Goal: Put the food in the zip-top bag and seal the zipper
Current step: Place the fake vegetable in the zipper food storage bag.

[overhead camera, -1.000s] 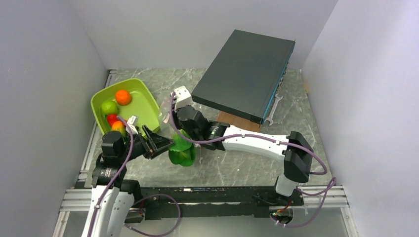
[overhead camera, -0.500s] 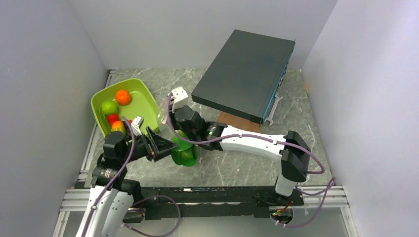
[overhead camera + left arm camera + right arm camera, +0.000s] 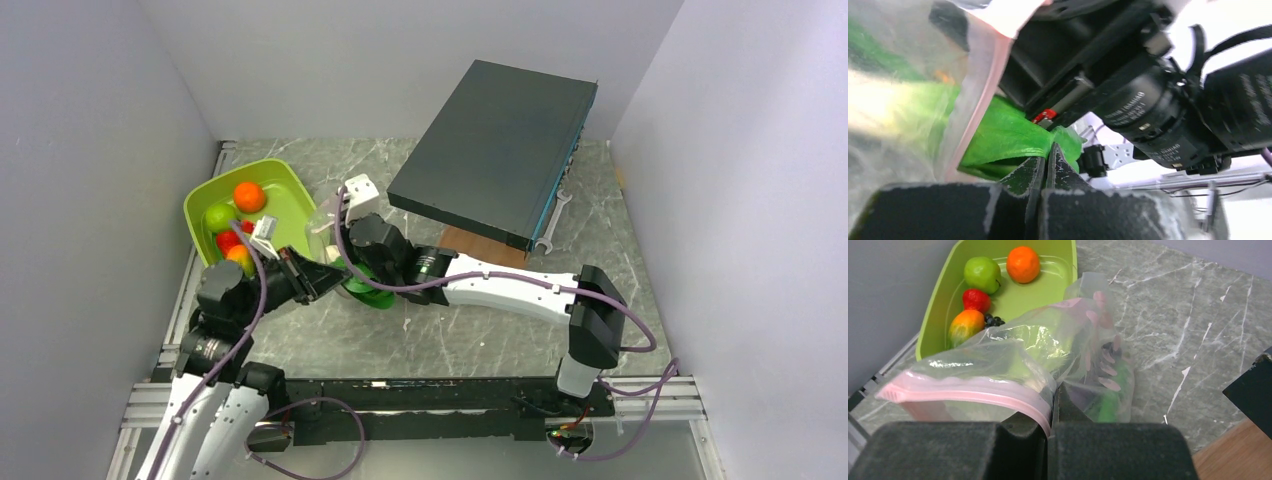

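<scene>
- Since a second ago your left gripper (image 3: 318,279) has swung in toward the lime-green tray (image 3: 292,200) and snapped its jaws together. The leafy greens (image 3: 368,288) have shifted closer to the tray's near corner with it.
- Your left jaws now meet with no gap, tips right at the greens; you cannot tell whether a leaf edge is nipped between them.
- Your right gripper (image 3: 1052,407) is clamped on the zipper (image 3: 968,392), pinching the pink strip near one end, just off the tray's near right corner.
- From that pinch the zip-top bag (image 3: 1048,340) hangs with its mouth gaping, its body draped onto the marble table (image 3: 1198,315) beside the tray. Green shows through the dotted plastic.
- Inside the tray lie the orange fruit (image 3: 1023,263), green apple (image 3: 982,273), red fruit (image 3: 976,299), yellow-red fruit (image 3: 964,325) and black grapes (image 3: 993,320).
- Well to the right of the tray, a dark slab (image 3: 495,145) sits tilted.
</scene>
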Robot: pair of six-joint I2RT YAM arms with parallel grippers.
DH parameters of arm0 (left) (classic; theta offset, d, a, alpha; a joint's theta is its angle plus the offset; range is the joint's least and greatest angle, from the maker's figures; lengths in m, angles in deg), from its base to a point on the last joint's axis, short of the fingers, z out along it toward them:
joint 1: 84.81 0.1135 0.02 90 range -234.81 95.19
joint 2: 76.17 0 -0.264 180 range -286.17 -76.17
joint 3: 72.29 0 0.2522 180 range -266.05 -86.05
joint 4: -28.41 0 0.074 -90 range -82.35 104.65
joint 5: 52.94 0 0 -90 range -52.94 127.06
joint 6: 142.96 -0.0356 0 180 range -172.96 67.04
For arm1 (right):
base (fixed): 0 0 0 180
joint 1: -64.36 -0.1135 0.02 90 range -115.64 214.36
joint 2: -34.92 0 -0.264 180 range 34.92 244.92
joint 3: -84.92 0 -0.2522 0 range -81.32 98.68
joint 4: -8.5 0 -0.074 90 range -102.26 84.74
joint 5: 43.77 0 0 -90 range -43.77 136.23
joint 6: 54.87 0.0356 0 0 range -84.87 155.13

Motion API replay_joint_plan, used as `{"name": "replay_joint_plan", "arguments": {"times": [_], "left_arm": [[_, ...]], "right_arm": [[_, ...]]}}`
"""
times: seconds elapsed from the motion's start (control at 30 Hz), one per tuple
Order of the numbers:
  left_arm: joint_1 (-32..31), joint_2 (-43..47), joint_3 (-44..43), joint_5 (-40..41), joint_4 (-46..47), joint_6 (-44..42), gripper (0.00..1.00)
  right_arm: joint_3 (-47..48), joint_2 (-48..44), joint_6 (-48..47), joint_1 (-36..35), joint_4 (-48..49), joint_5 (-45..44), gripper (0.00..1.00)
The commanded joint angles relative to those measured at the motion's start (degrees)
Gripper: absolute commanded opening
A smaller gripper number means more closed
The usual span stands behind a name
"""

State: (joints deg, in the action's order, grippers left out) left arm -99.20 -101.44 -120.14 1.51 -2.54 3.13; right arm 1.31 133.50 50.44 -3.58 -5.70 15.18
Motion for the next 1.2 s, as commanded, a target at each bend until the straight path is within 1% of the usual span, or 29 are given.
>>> {"name": "replay_joint_plan", "arguments": {"times": [0.0,0.1,0.2,0.27,0.33,0.37,0.4,0.47,0.6,0.63,0.67,0.7,0.73,0.8,0.83,0.87,0.93,1.0,1.07,1.13,1.17], "left_arm": [[-0.2,3.3,-3.8,7.1,6.8,-11.7,0.00],[-0.4,7.2,0.1,9.2,9.1,-13.9,0.00],[-0.4,10.9,6.1,10.5,13.2,-13.8,0.00],[-0.3,10.1,9.6,8.4,16.5,-12.8,0.00],[-0.4,7.0,10.2,6.1,16.4,-14.0,0.00],[-0.4,4.7,9.5,6.7,13.9,-15.3,0.00],[-0.4,3.1,8.6,8.3,8.5,-16.5,0.00],[-0.3,0.0,6.7,12.5,2.5,-18.1,0.00],[-0.3,-5.4,2.2,12.5,-3.6,-18.5,0.00],[-0.3,-6.1,1.0,12.2,-4.5,-18.2,0.06],[-0.3,-6.4,0.2,11.6,-5.3,-17.8,0.16],[-0.3,-6.3,-0.5,10.6,-6.1,-17.3,0.30],[-0.3,-6.0,-1.3,9.5,-7.1,-16.9,0.42],[-0.3,-4.4,-3.2,8.4,-10.0,-16.1,0.60],[-0.3,-3.4,-4.2,8.0,-11.4,-15.9,0.76],[-0.3,-2.4,-5.4,7.6,-12.7,-15.9,0.82],[-0.4,-0.9,-7.7,7.4,-15.4,-16.3,0.85],[-0.4,-0.6,-10.1,7.8,-17.0,-17.3,0.84],[-0.4,-1.0,-12.2,8.6,-18.0,-18.5,0.79],[-0.3,-2.0,-13.3,9.8,-19.1,-19.8,0.70],[-0.4,-2.7,-14.2,10.3,-20.0,-20.6,0.68]], "right_arm": [[2.4,-4.1,2.5,-0.4,1.0,0.1,0.00],[2.8,-4.6,2.5,-0.3,1.0,0.0,0.00],[2.8,-4.8,3.1,-0.4,1.4,1.0,0.00],[2.6,-4.6,4.0,-0.4,1.9,2.4,0.00],[2.7,-4.5,4.6,-0.4,1.4,3.1,0.00],[2.6,-4.6,5.1,-0.5,1.1,3.3,0.00],[2.4,-4.7,5.4,-0.4,0.8,3.4,0.00],[1.7,-5.5,5.6,-0.4,0.7,3.3,0.00],[0.9,-6.6,5.5,-0.5,0.0,3.2,0.00],[0.7,-6.7,5.3,-0.5,-0.7,3.2,0.00],[0.6,-6.8,5.2,-0.4,-1.2,3.0,0.00],[0.5,-7.0,5.1,-0.4,-1.7,3.0,0.00],[0.6,-7.2,4.8,-0.3,-2.3,3.0,0.00],[1.7,-7.0,4.5,-0.2,-4.9,3.2,0.00],[2.8,-6.8,4.5,-0.1,-6.5,3.1,0.00],[3.5,-6.6,4.7,-0.1,-7.8,3.3,0.00],[5.5,-5.9,5.0,0.0,-10.6,4.5,0.00],[7.0,-5.2,5.6,0.0,-13.1,5.7,0.00],[8.1,-4.6,5.9,-0.1,-14.4,6.8,0.00],[9.0,-4.4,6.0,0.0,-15.3,7.9,0.00],[9.5,-4.2,6.0,0.0,-15.7,8.3,0.00]]}}
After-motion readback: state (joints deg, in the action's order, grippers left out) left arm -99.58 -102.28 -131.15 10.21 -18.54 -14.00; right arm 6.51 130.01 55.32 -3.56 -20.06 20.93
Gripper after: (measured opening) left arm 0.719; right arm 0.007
